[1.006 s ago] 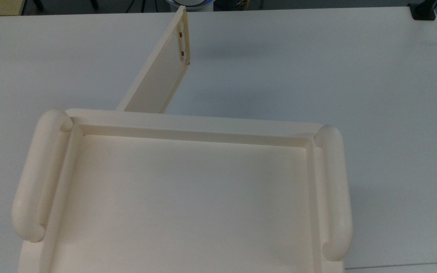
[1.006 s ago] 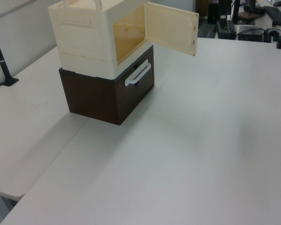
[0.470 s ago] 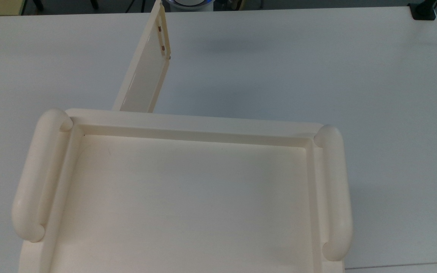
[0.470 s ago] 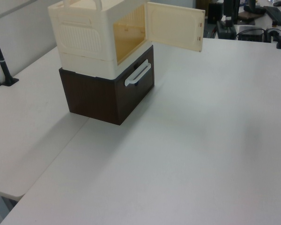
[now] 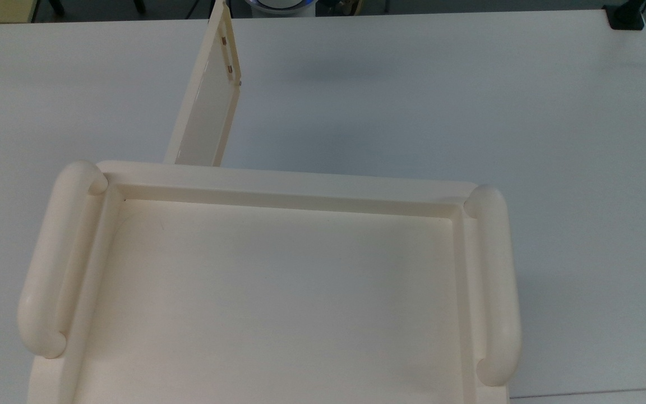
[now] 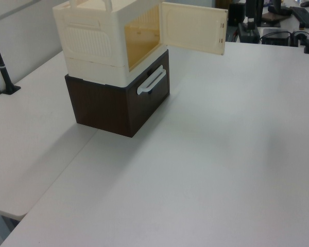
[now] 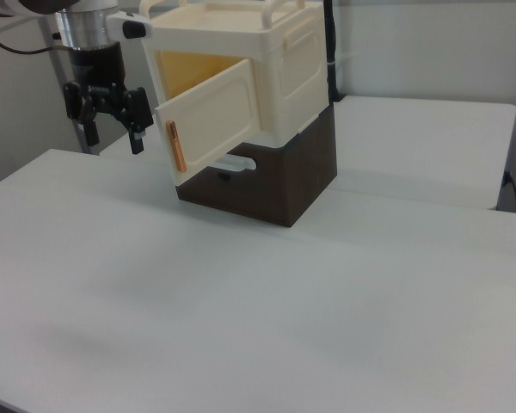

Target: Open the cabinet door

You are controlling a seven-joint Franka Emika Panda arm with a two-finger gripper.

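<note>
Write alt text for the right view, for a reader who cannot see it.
A cream cabinet on a dark brown box has its door swung open, showing a yellowish inside. The gripper hangs open just beside the door's free edge, apart from it, above a white table.

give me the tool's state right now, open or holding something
Tool: open, holding nothing, hanging apart from the swung-out cabinet door, on the right view's left.
</note>
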